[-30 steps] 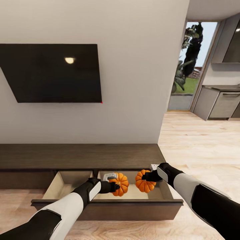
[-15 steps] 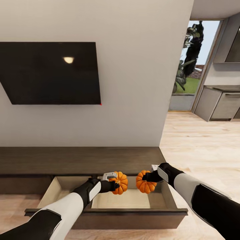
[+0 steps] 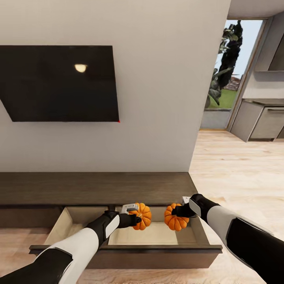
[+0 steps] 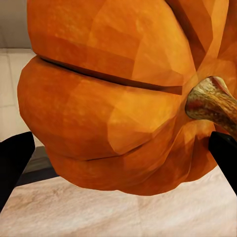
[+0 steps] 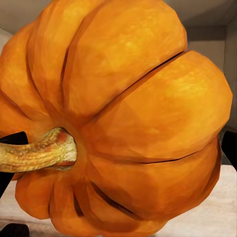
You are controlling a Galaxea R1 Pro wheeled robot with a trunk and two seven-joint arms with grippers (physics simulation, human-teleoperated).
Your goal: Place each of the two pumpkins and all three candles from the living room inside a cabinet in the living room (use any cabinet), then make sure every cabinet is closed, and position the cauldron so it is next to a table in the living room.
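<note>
The long dark-brown TV console [image 3: 94,188] stands against the wall below the black television [image 3: 59,83], with its wide drawer [image 3: 126,248] pulled out. The drawer has a narrower left compartment and a wider right one, both pale inside and, as far as visible, bare.

Left hand [image 3: 132,217]: clamped on a pumpkin [image 3: 141,216], held in the air above the left part of the right compartment. In the left wrist view the pumpkin [image 4: 123,98] sits between the dark fingertips [image 4: 15,158], stem off to one side, pale drawer floor below.

Right hand [image 3: 182,211]: clamped on the second pumpkin [image 3: 176,217], held above the right part of the same compartment, near the drawer's right wall. In the right wrist view this pumpkin [image 5: 128,118] lies stem sideways.

Risks, as judged:
- Both pumpkins are round and held tilted; released from height, either could roll, strike the other, or hop the drawer front onto the wooden floor [image 3: 236,173].
- The two pumpkins hang close together; lowering both at once may knock them or the hands together.
- The right pumpkin may catch the side wall on descent.
- A pumpkin left against the front could hinder closing.
</note>
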